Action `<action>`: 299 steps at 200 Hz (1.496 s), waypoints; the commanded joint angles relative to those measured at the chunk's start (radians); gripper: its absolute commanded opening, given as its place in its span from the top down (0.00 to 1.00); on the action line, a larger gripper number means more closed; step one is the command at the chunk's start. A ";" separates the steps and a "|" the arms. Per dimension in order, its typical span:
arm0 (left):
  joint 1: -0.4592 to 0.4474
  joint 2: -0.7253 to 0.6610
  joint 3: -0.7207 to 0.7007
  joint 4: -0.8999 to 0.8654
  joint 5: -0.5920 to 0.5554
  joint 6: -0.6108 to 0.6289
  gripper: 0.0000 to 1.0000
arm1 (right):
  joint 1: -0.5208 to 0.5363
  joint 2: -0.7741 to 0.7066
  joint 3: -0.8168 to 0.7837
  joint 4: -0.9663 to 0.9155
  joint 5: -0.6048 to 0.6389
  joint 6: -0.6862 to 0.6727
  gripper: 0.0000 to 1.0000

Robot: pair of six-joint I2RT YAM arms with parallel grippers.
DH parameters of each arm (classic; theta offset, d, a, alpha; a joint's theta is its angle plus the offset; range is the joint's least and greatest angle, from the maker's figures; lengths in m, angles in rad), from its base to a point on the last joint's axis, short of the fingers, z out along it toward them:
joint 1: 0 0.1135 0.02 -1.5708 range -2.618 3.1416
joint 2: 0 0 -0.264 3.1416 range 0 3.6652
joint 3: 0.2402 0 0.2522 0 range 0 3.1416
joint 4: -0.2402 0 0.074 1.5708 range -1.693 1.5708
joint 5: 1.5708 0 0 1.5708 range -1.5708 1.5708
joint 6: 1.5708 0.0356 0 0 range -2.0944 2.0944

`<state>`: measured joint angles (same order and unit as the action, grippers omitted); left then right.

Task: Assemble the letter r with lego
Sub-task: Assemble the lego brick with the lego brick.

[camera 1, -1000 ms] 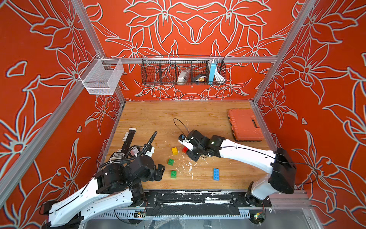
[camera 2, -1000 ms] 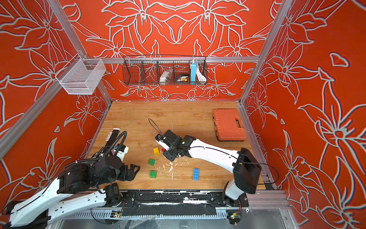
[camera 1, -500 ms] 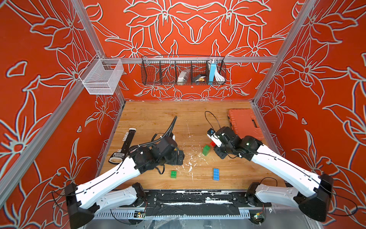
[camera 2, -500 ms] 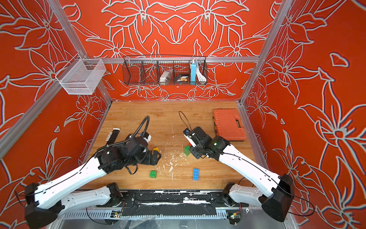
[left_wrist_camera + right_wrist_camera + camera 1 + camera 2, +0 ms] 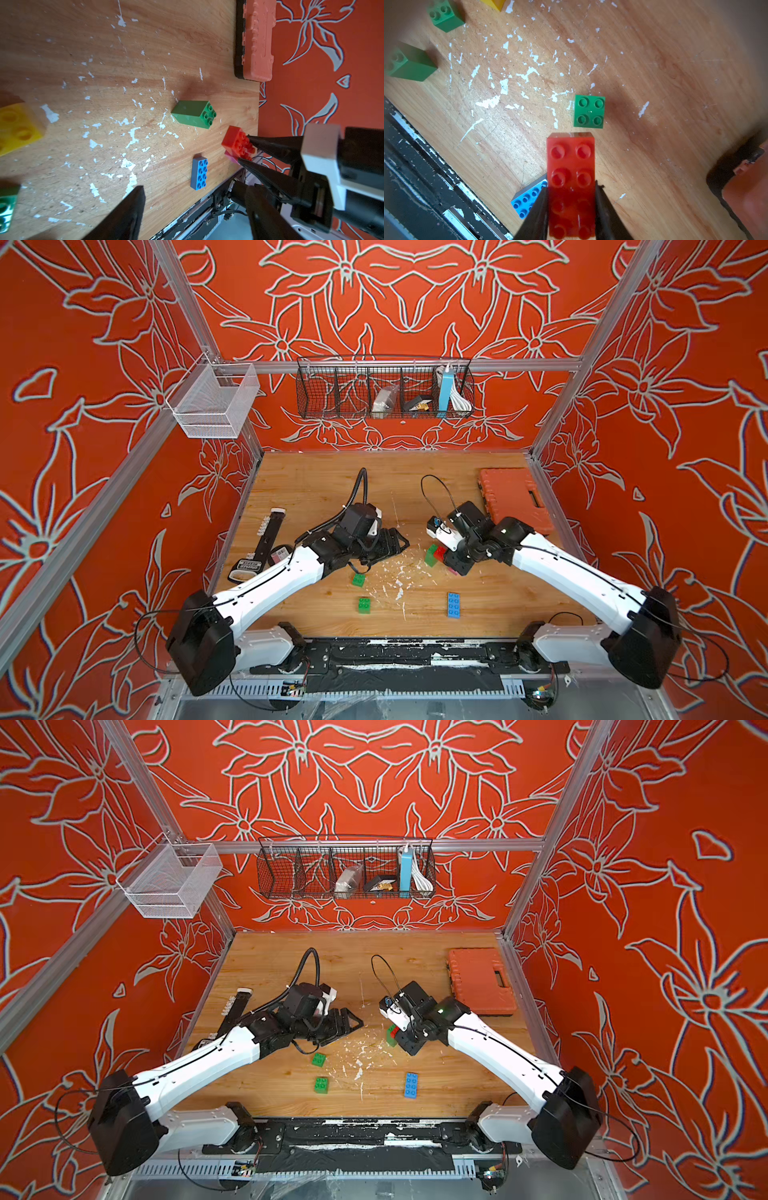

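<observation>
1. In both top views my right gripper [image 5: 448, 559] is clamped on the red brick [image 5: 440, 552], right of the middle of the surface [image 5: 316, 489]. The green stack [image 5: 430, 556] stands just at its 9 o'clock. My left gripper [image 5: 401, 542] hangs farther toward 9 o'clock, jaws apart, holding nothing. A green brick [image 5: 358, 579] and a second green brick [image 5: 364, 605] lie at its 7 o'clock. The blue brick [image 5: 454, 605] lies at the red brick's 6 o'clock, the orange case [image 5: 513, 499] at its 2 o'clock.
2. In the left wrist view one of my left gripper's fingers [image 5: 128, 209] stands clear of the blurred yellow brick [image 5: 17, 128]. A pink brick [image 5: 230, 156] touches the red brick [image 5: 234, 139]; the green stack [image 5: 193, 113] stands apart from both.
3. In the right wrist view my right gripper's fingers [image 5: 534, 220] squeeze the red brick's [image 5: 571, 158] long sides. The green stack's [image 5: 589, 111] top sits just past its free end.
</observation>
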<state>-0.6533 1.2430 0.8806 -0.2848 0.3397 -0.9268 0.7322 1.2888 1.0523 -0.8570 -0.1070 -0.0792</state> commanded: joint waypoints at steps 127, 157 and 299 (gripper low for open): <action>0.001 0.139 -0.034 0.346 0.137 -0.245 0.61 | -0.039 0.096 0.044 0.056 -0.024 -0.017 1.00; -0.005 0.161 -0.041 0.394 0.148 -0.291 0.75 | -0.039 0.103 0.036 0.068 -0.026 -0.014 1.00; -0.060 0.306 -0.027 0.627 0.173 -0.465 1.00 | -0.044 0.121 0.023 0.076 -0.019 -0.016 1.00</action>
<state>-0.7010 1.5295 0.8368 0.2882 0.4957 -1.3636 0.6949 1.4094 1.0801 -0.7834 -0.1177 -0.0914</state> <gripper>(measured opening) 0.047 0.338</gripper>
